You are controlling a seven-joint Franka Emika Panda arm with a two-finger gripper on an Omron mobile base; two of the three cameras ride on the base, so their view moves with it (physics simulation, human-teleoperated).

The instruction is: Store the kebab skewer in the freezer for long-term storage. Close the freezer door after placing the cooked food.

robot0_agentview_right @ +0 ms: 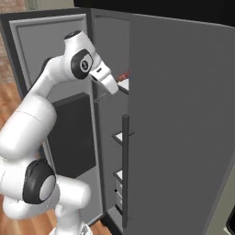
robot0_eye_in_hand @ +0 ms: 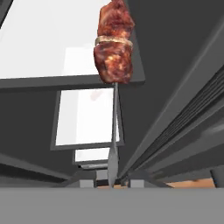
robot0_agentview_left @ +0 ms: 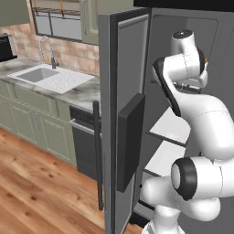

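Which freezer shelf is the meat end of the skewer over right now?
The top white shelf: in the hand view the kebab skewer has its meat at that shelf's front edge, while the two lower shelves lie farther down behind the stick.

Warm wooden plank floor (robot0_agentview_left: pixel 32 183), pale green cabinets (robot0_agentview_left: pixel 32 114) under a marbled counter (robot0_agentview_left: pixel 87 89) with white sink (robot0_agentview_left: pixel 36 74), brick backsplash (robot0_agentview_left: pixel 27 41) behind, dark dishwasher (robot0_agentview_left: pixel 84 141) alongside.

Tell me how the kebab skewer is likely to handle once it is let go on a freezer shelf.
The kebab skewer looks top-heavy: its meat chunks sit at the far end of a thin stick, so it will probably tip down meat-first. The stick shows straight from the end effector, so it is likely stiff. On the smooth white shelf the lumpy meat should keep it from rolling far.
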